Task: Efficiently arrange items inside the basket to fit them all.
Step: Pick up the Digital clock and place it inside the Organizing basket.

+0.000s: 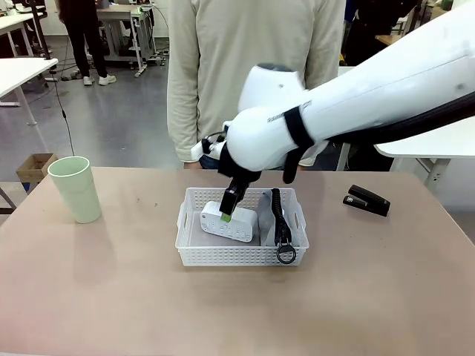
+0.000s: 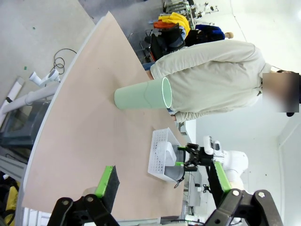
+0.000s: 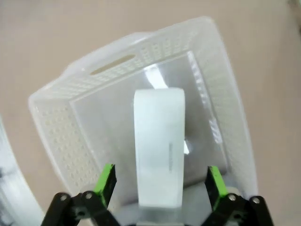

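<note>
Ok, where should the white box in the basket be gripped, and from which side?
Probably grip the white box across its narrow width, from above: the basket walls block sideways approaches, and the open right end effector straddles that width.

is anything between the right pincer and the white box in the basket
Nothing visible does. The right pincer is open and straddles the white box device, which lies on the floor of the basket with no other item between them.
</note>
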